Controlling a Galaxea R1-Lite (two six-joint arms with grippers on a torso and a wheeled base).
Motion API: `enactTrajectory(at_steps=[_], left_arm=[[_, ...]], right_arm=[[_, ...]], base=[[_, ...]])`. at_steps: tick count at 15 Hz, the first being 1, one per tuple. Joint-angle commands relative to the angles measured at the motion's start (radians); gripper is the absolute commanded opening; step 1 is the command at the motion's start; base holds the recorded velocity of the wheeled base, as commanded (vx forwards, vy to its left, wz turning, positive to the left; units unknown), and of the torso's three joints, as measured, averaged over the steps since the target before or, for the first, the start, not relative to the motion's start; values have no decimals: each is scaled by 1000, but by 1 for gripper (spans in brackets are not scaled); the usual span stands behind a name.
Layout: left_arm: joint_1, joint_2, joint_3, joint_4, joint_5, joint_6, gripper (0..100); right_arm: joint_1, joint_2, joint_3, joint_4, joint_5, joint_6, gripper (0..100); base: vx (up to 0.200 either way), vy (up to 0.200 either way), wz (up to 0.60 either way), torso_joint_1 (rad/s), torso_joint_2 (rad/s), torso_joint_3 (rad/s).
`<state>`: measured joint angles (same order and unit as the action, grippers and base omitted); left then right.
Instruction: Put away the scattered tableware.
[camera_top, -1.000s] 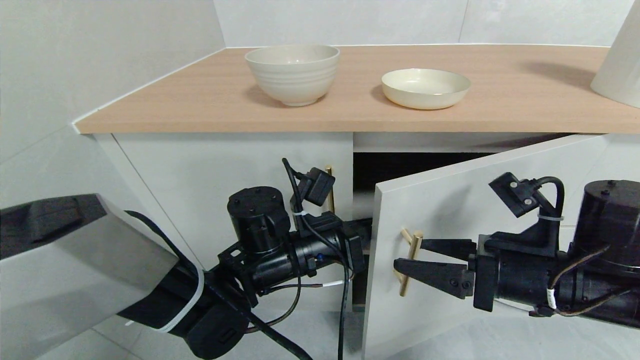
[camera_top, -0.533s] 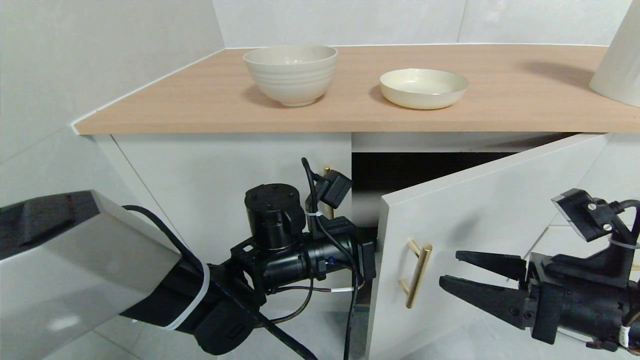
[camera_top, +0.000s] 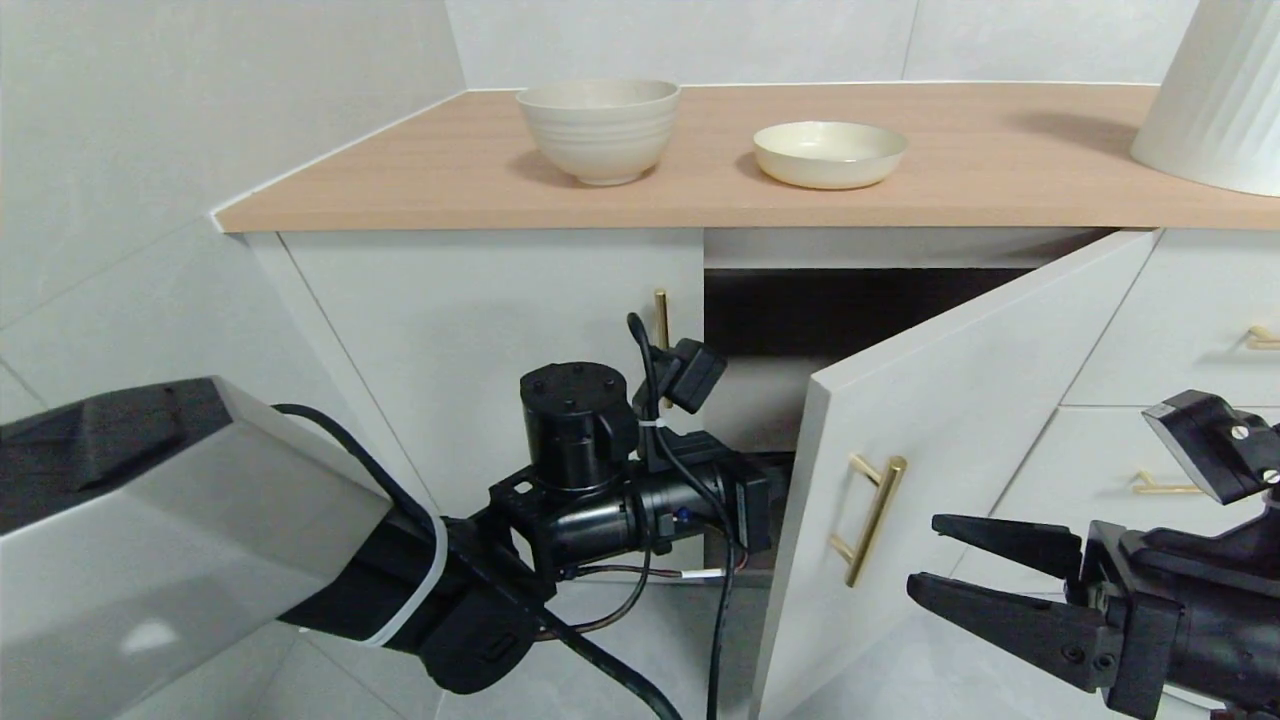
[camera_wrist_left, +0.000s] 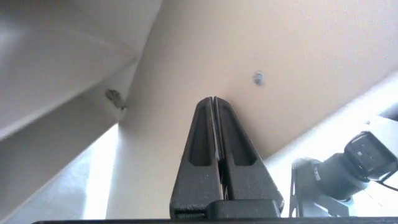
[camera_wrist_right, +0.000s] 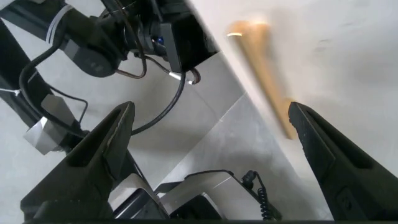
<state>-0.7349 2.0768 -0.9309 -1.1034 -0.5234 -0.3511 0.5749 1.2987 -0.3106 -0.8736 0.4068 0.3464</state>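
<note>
Countertop (camera_top: 420, 190) with 1 deep bowl (camera_top: 598, 130), 1 shallow dish (camera_top: 829, 153); left jaws clenched, right jaws spread.

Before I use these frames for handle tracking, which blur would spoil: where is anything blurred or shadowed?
Right wrist view: the brass bar handle on the white cabinet door is smeared and soft. Head view: crisp, with soft shadows beside the ribbed cream bowl and shallow cream dish. Left wrist view: the left gripper is sharp.

Cabinet door (camera_top: 960, 400) ajar
My left gripper (camera_wrist_left: 213, 102) fills the gap behind it; I see open space before its handle (camera_top: 875, 518).
</note>
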Motion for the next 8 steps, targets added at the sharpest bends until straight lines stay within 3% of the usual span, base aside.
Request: enactTrajectory(at_steps=[1, 4, 7, 8], left_arm=[[5, 63, -68, 23, -1, 0, 0], [17, 108, -151, 63, 0, 0, 0], [14, 97, -143, 65, 5, 0, 0], [12, 88, -140, 66, 6, -3, 0]], right_arm=[[-7, -4, 1, 1, 1, 0, 100], [-18, -15, 1, 1, 0, 0, 100], [-18, -59, 1, 5, 1, 0, 100], [-18, -65, 2, 5, 1, 0, 100]], base=[[0, 0, 0, 0, 0, 0], [0, 0, 0, 0, 0, 0], [0, 0, 0, 0, 0, 0], [-200, 0, 0, 7, -2, 2]])
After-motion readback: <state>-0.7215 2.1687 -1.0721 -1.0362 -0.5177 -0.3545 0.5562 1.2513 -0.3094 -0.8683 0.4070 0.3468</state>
